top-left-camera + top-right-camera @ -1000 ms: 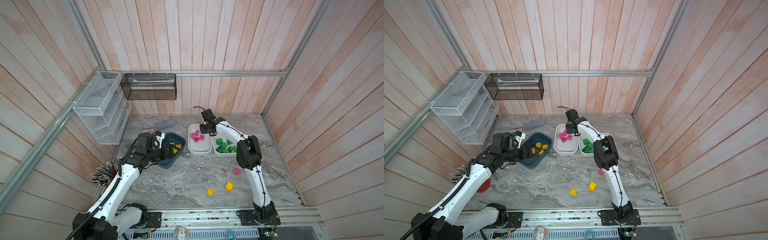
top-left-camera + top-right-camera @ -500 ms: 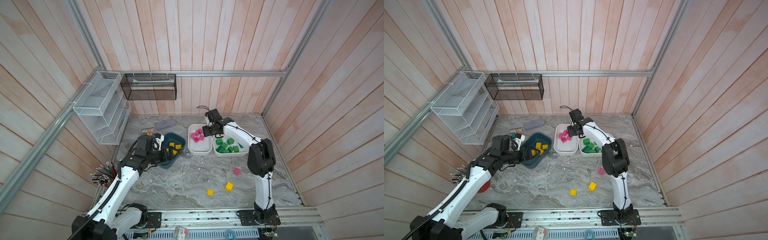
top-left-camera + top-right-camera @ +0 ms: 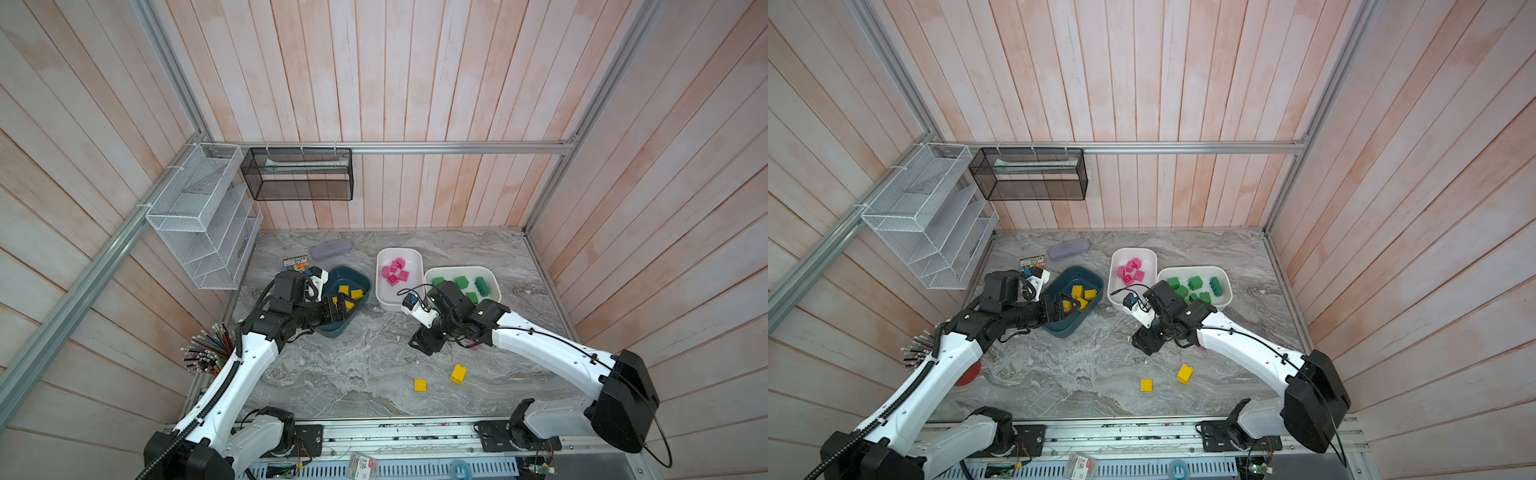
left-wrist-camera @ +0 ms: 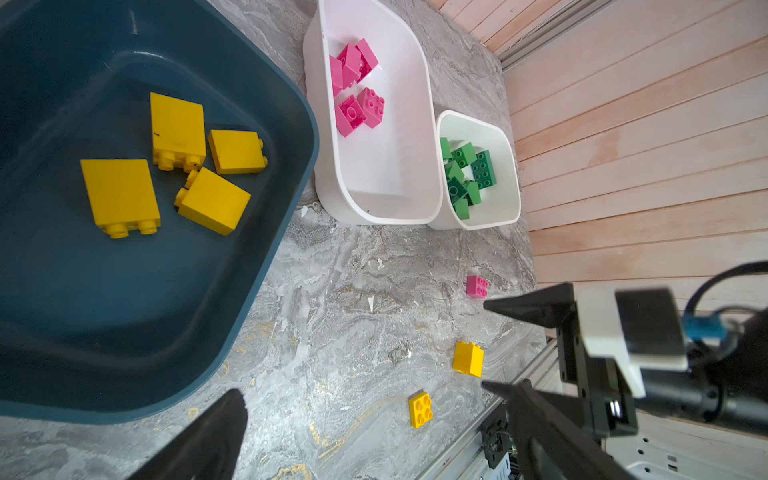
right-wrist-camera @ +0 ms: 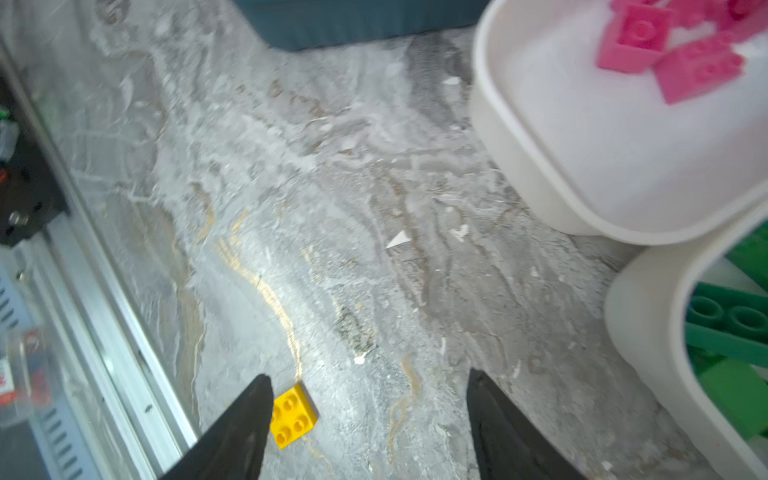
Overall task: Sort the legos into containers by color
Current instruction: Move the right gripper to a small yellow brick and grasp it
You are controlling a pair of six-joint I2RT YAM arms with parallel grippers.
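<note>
- The left gripper (image 3: 338, 308) hangs over the near end of the dark teal tub (image 3: 332, 329), with its jaws spread wide and nothing between them
- Four yellow bricks (image 4: 178, 133) lie close together on that tub's floor
- The white tub (image 3: 388, 304) just right of the teal one holds a cluster of pink bricks (image 4: 353, 112) at its far end
- A second white tub (image 3: 493, 286), right beside the first, holds the green bricks (image 4: 465, 174)
- The right gripper (image 5: 368, 374) points down over the bare marble tabletop (image 3: 353, 374) in front of the two white tubs, jaws apart and empty
- Three bricks lie loose on the tabletop: a small yellow brick (image 3: 420, 385) with its studs up, a taller yellow brick (image 3: 457, 373) near it, and a single pink brick (image 4: 476, 286)
- In both top views the pink one is mostly hidden under the right arm
- In the right wrist view the studs-up yellow brick shows beside one fingertip (image 5: 253, 399), on the table below it
</note>
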